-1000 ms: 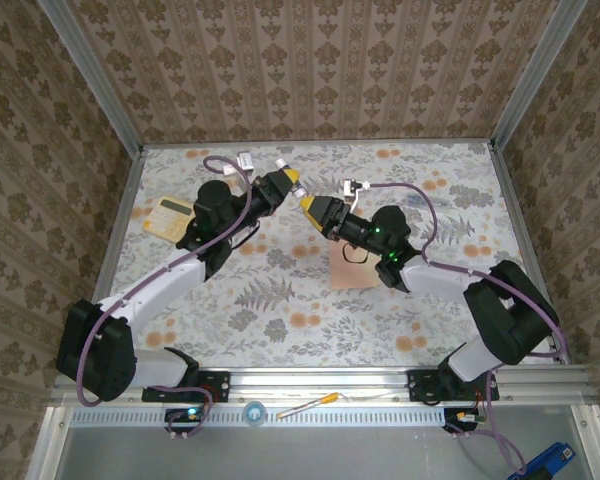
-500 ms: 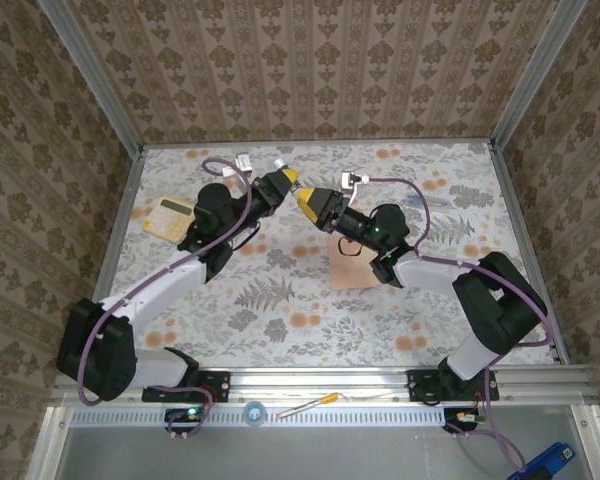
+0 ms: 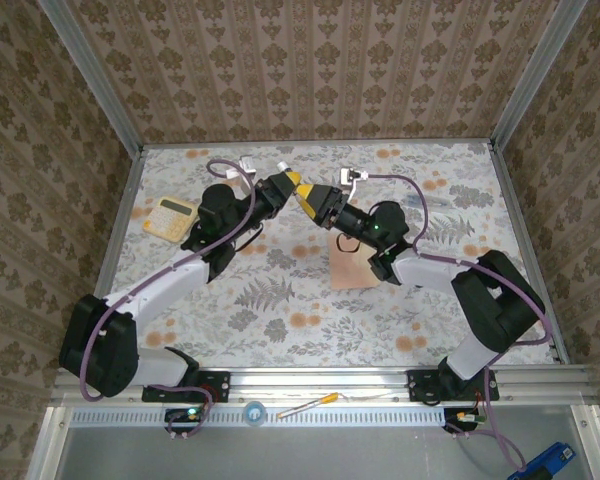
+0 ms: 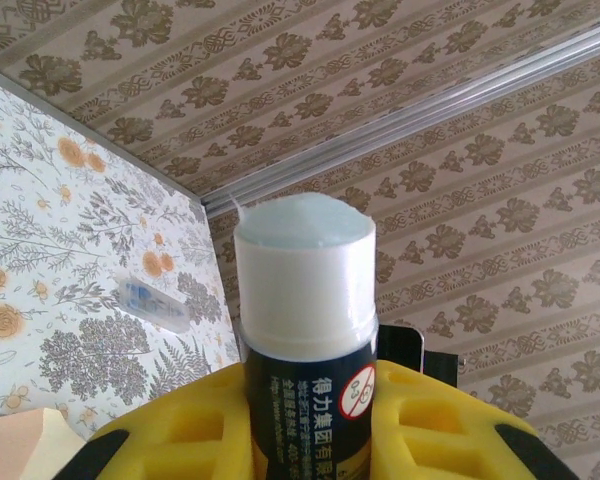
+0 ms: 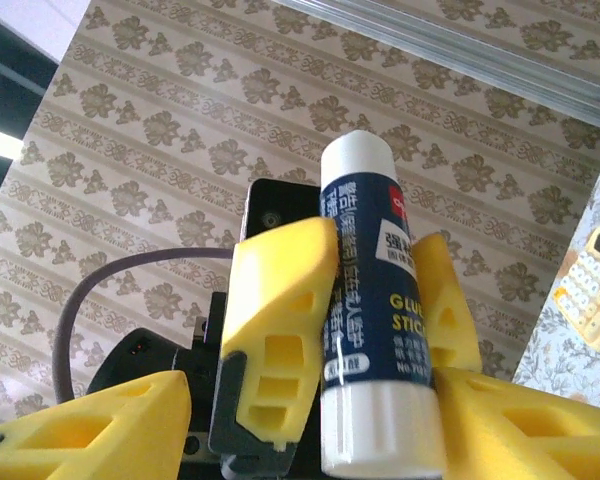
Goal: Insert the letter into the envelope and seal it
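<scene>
**Floral table, patterned walls: glue stick held aloft, envelope flat below**

Floral-print table (image 3: 280,300) is boxed in by damask-papered walls. Near its middle, somewhat toward the right edge, one salmon-pink sheet is seen lying flat, partly under the right forearm. It is taken to be the envelope (image 3: 352,270). No flap can be made out, and whether the letter is inside cannot be told. A calculator (image 3: 170,217) is seen by the left edge.

Above the far half of the table, the left gripper (image 3: 292,184) and right gripper (image 3: 310,199) are met tip to tip. The left one is clamped on the dark barrel of a glue stick (image 5: 375,300), with its yellow fingers (image 5: 280,300) pressed on both sides. The right one is held apart, its own fingers (image 5: 90,430) set astride the stick's wide white end. A gap is visible on one side, so nothing is gripped there.

Handling, as judged:
- Envelope is expected to be thin, light and limp. It is easily creased and likely to slide on the smooth print.
- It is best pinned flat near an edge or corner, away from the flap line, while glue is applied.
- Flap should be taken at its tip and folded gently.
- Stick is rigid, smooth plastic. Slip is possible if the white end is pulled off-axis.
</scene>
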You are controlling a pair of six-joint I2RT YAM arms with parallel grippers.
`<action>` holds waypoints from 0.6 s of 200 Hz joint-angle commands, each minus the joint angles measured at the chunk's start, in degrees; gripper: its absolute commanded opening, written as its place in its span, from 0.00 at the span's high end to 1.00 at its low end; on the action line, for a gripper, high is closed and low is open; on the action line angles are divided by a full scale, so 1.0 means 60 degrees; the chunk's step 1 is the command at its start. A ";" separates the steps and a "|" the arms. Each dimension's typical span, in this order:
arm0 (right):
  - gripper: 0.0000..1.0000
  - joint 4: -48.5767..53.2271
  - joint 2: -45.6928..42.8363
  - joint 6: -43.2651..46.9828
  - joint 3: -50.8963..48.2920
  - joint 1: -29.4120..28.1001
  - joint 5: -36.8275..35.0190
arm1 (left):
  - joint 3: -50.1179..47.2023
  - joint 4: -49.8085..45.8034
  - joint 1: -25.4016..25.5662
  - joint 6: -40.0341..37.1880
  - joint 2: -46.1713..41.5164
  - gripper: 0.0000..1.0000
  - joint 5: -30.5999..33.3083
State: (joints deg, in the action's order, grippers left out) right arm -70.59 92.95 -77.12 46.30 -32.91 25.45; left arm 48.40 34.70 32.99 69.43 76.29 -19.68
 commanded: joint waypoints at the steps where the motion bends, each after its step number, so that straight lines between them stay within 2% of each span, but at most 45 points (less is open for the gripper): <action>1: 0.40 -0.0536 0.0211 -0.0081 0.0262 -0.0042 0.0021 | -0.0042 0.0659 0.0038 0.0161 0.0043 0.87 -0.0097; 83: 0.65 -0.0571 0.0263 -0.0138 0.0273 -0.0036 -0.0037 | -0.0107 0.0942 0.0053 0.0308 0.0183 0.87 -0.0147; 120: 0.70 -0.0564 0.0205 -0.0139 0.0230 0.0035 -0.0053 | -0.0252 0.0870 0.0053 0.0280 0.0103 0.86 -0.0162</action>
State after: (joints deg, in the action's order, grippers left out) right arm -70.54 94.37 -78.26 46.39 -32.88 25.50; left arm 47.90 37.89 33.04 70.87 77.21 -19.70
